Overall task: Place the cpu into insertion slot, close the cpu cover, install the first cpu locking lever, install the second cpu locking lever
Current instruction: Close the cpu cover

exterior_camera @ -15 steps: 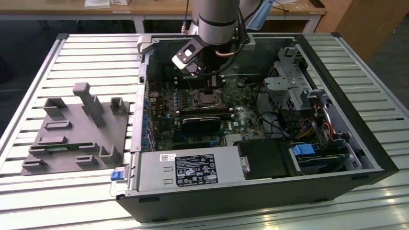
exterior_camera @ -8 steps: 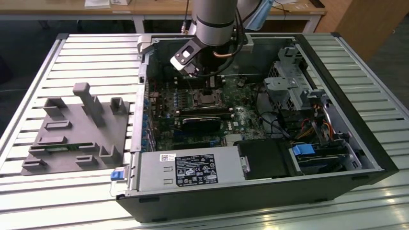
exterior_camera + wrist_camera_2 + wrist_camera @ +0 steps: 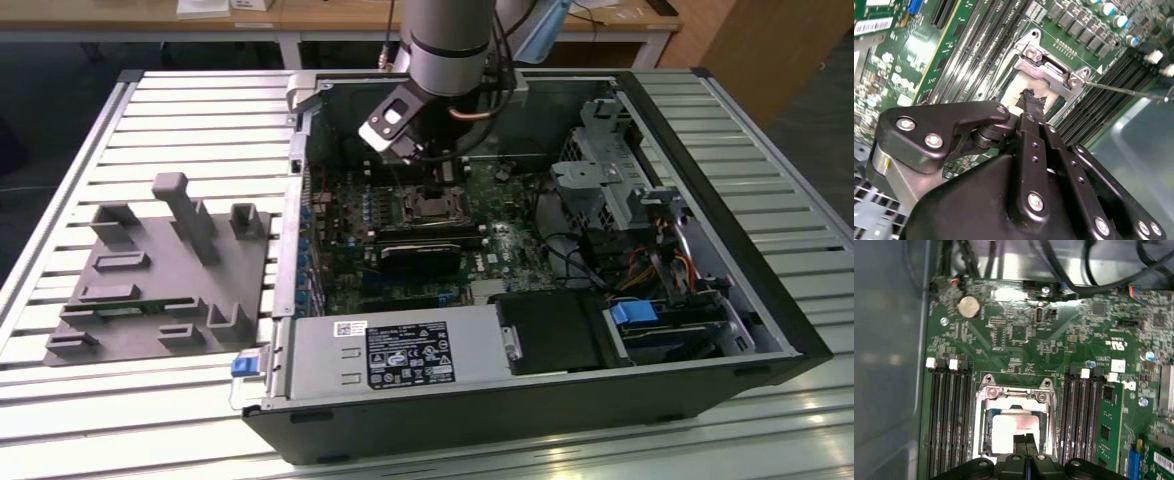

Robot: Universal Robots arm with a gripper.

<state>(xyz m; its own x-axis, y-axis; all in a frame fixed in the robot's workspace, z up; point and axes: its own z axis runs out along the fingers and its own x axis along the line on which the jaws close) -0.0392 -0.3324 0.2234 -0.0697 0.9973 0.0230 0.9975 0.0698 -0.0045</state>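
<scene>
The pale silver cpu [image 3: 1004, 432] lies in the insertion slot [image 3: 986, 432] on the green motherboard [image 3: 1004, 330]. The silvery cpu cover [image 3: 1015, 395] frames the chip and seems to lie down over it. My gripper [image 3: 1025, 441] is shut, and its joined dark fingertips rest on the chip's top near one edge. In the second wrist view the gripper [image 3: 1029, 96] meets the cpu [image 3: 1016, 92] just below the cover's hinged end [image 3: 1046, 75]. A thin metal lever [image 3: 1124, 90] sticks out sideways from the socket. In the exterior view the gripper [image 3: 430, 180] hangs over the slot [image 3: 434, 207] inside the open case.
Long black memory slots [image 3: 949, 415] flank the socket on both sides. A dark rounded component [image 3: 420, 250] sits just in front of the socket. A silver power supply [image 3: 387, 350], a drive cage [image 3: 627, 190] and cables [image 3: 601, 265] crowd the case. A grey fixture [image 3: 160, 270] lies at the exterior view's left.
</scene>
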